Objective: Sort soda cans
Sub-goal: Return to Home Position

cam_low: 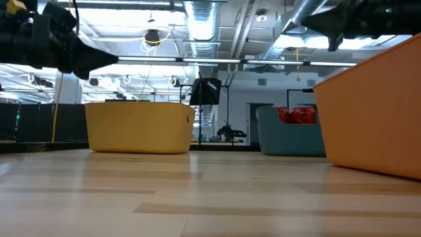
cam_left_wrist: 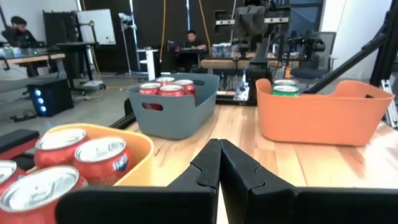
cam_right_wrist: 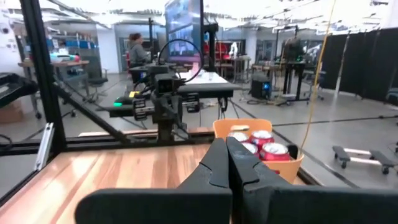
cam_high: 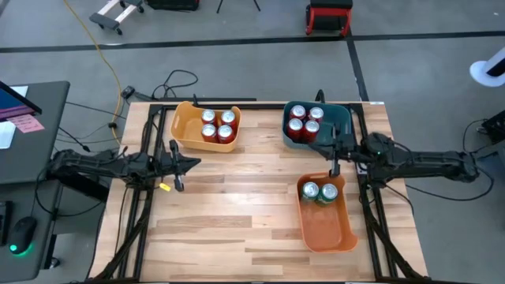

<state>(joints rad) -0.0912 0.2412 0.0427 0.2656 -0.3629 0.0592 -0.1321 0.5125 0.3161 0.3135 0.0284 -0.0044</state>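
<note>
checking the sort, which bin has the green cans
The orange bin: its two cans are green; the yellow bin and teal bin hold only red cans.

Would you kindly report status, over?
Left claw, right claw shut, empty. Red metal soda cans in yellow plastic bin and teal plastic bin; green metal soda cans in orange plastic bin. No obstruction seen.

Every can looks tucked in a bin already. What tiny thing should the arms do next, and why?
Probably just pull both arms back to rest. The red cans sit in the yellow bin and teal bin, the green cans in the orange bin, and the left pincer and right pincer are shut and empty.
</note>
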